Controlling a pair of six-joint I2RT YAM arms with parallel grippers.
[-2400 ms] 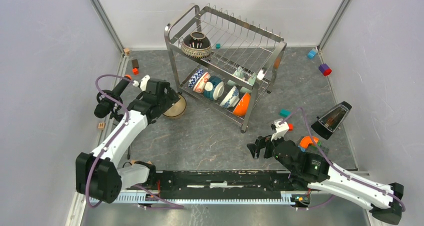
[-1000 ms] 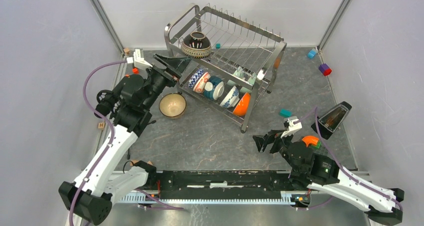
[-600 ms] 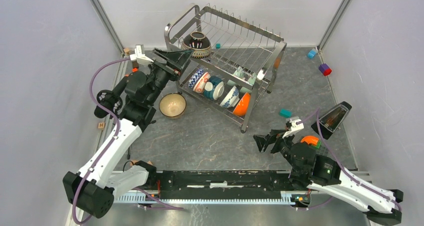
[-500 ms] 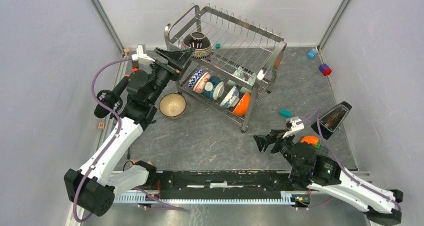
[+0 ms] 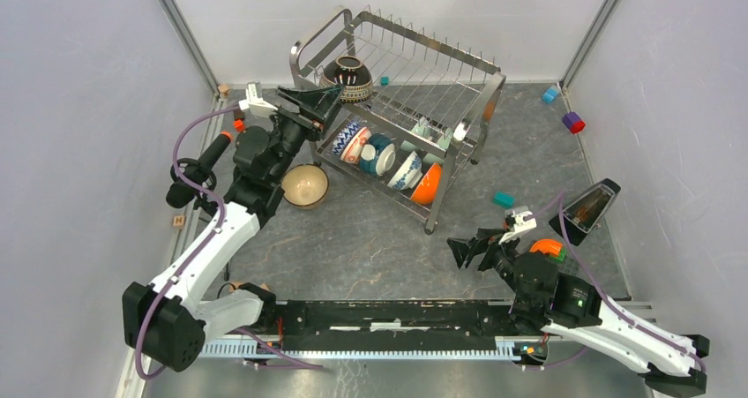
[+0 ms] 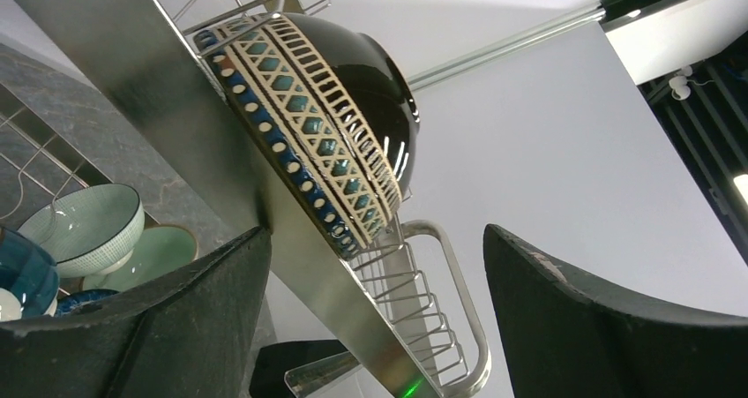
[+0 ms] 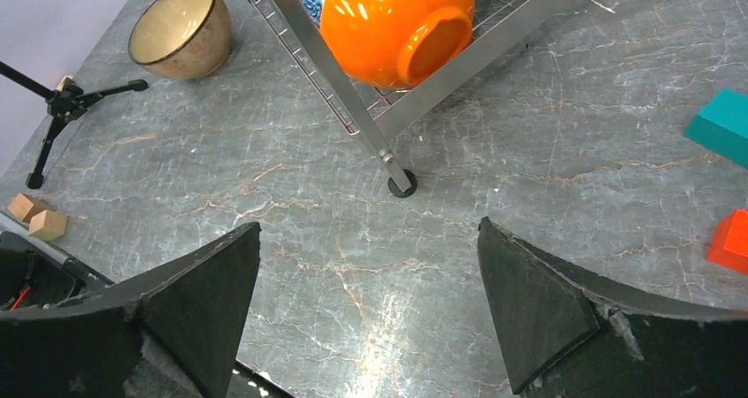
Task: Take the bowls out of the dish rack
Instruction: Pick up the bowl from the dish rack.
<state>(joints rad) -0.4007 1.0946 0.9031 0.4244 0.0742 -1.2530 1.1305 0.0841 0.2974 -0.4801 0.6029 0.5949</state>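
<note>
The steel dish rack (image 5: 488, 98) stands at the back of the table. A black bowl with a patterned band (image 5: 346, 78) lies on its upper tier. Several bowls lean in the lower tier, among them a blue-and-white one (image 5: 406, 170) and an orange one (image 5: 427, 184). A brown bowl with a cream inside (image 5: 305, 185) sits upright on the table left of the rack. My left gripper (image 5: 316, 101) is open at the rack's left end, just below the black bowl (image 6: 353, 89); the rack's rail (image 6: 176, 107) crosses between its fingers. My right gripper (image 5: 472, 250) hangs open over bare table, holding nothing.
Small blocks lie about: teal (image 5: 503, 199), blue (image 5: 550, 93), purple and red (image 5: 573, 122), wooden (image 5: 179, 221). A black wedge-shaped device (image 5: 585, 211) stands at the right. The rack's foot (image 7: 401, 186) and orange bowl (image 7: 397, 23) lie ahead of my right gripper. Grey walls enclose three sides.
My left arm has left the brown bowl on the table, risen to the rack's left end and edged right toward the black bowl. The right arm shifted slightly, then held still.
</note>
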